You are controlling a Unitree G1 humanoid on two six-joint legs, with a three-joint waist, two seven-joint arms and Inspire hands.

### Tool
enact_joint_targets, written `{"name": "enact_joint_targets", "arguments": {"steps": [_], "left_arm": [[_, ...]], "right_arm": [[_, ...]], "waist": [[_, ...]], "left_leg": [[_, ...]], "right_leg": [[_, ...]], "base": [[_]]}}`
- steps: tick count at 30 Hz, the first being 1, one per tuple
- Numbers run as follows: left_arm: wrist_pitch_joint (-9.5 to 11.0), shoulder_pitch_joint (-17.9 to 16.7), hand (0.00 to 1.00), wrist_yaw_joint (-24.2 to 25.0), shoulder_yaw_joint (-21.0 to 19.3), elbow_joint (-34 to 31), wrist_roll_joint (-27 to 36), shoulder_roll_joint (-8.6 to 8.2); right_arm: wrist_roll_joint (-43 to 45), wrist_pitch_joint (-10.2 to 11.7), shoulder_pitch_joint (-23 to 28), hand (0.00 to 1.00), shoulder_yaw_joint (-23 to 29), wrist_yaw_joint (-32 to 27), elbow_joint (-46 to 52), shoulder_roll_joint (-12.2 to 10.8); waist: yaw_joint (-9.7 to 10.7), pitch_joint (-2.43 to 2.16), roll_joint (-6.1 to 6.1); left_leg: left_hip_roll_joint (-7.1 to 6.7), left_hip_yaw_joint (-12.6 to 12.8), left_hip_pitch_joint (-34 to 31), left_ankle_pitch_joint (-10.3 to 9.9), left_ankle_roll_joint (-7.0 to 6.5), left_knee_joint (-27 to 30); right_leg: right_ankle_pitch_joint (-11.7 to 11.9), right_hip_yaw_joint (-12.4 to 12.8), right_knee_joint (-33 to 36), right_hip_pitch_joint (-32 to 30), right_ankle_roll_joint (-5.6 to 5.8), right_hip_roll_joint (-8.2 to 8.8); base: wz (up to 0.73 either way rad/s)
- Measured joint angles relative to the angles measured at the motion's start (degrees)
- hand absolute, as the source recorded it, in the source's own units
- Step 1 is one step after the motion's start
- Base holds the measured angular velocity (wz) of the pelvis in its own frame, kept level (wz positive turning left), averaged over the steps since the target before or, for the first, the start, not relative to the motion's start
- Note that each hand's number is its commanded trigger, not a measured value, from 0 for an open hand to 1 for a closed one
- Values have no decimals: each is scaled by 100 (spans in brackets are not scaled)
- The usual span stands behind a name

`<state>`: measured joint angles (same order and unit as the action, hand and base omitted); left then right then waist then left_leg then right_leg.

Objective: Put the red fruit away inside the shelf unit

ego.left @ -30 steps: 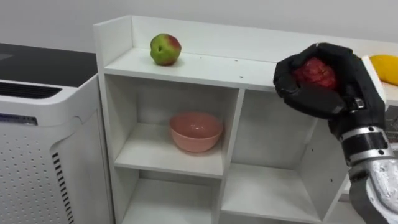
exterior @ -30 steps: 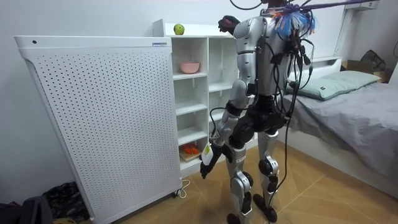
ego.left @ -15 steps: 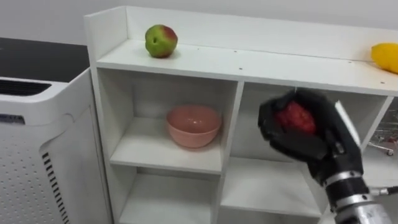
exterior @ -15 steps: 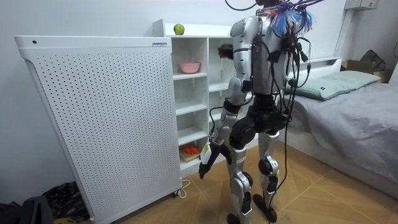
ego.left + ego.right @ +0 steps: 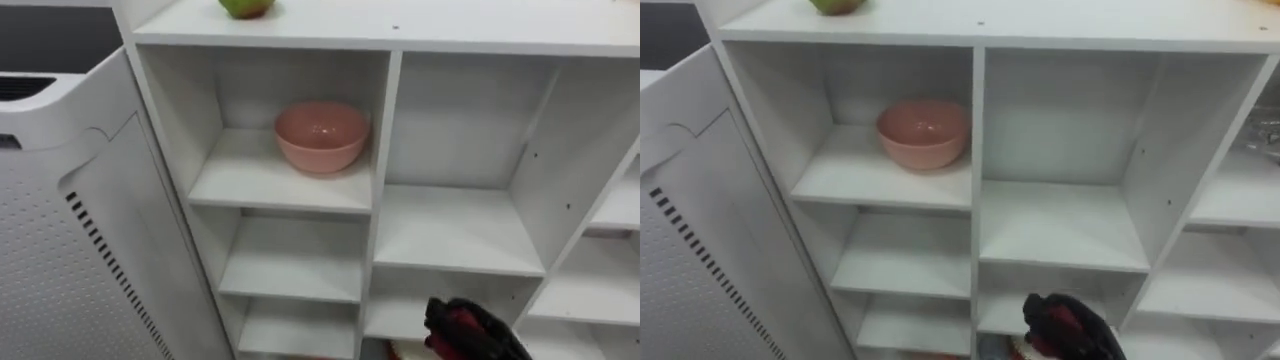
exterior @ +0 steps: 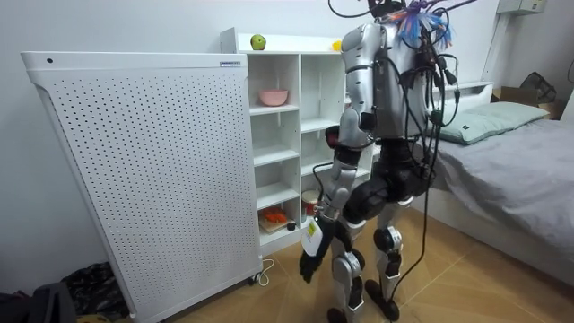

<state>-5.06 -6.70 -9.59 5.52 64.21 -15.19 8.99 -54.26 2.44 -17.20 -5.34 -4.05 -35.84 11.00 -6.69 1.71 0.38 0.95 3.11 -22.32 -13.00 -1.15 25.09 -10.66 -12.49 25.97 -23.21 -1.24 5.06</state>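
Bedroom, white shelf unit (image 5: 383, 140) against the wall. Red fruit (image 5: 462, 322): dark red, only a patch shows between black fingers, shape not readable. It sits in the right hand (image 5: 478, 335), whose fingers are curled round it in a full grasp. Hand and fruit are low at the front of the unit's middle column, one tier below the bowl's level. Can't tell if it's inside the compartment or just in front.

Pink bowl (image 5: 322, 135) is in the unit's upper left compartment. Green-red apple (image 5: 245, 6) is on the unit's top, left end, and a yellow fruit (image 6: 336, 45) on the top further right.

The robot stands facing the unit. Left hand (image 6: 308, 261) hangs low beside the unit's bottom tiers; can't tell its state. Perforated white panel (image 6: 134, 170) stands against the unit's left side.
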Motion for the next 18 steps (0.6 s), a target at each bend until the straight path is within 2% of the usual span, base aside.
{"name": "enact_joint_targets", "arguments": {"steps": [4,8,12,15,16,18], "left_arm": [[-102,19,0,-77,149,-27,29,-16],[-152,43,0,-111,548,-115,556,-12],[-214,63,0,-104,722,-277,900,-13],[-210,72,0,-116,870,-399,1108,1],[-209,72,0,-116,881,-443,1119,1],[-205,114,0,-117,881,-454,1130,9]], "right_arm": [[-873,-4,-270,100,13,18,-512,0],[-1989,-11,-546,100,17,129,-1017,11],[-2395,-110,-864,100,45,179,-1423,58],[-2715,-166,-1156,100,44,220,-1546,190],[-2814,-206,-1313,100,60,222,-1634,302],[-2995,-231,-1671,100,259,225,-1902,428]], "waist": [[-70,37,22],[-165,59,21],[-164,64,20],[-196,72,9],[-231,78,1],[-309,89,-16]], "left_leg": [[-64,-7,-606,20,-1,289],[-81,-13,-1187,100,32,482],[-87,-15,-1627,116,48,684],[-86,-1,-1998,116,61,869],[-86,8,-2108,117,61,936],[-88,60,-2264,106,68,1041]], "right_leg": [[-99,27,399,-646,-64,94],[-153,94,771,-1308,-120,195],[-205,19,1057,-1758,-206,288],[-216,33,1200,-2111,-245,272],[-233,68,1286,-2235,-253,279],[-251,114,1403,-2423,-268,289]], "base": [[12],[7],[9],[0],[0],[-4]]}}
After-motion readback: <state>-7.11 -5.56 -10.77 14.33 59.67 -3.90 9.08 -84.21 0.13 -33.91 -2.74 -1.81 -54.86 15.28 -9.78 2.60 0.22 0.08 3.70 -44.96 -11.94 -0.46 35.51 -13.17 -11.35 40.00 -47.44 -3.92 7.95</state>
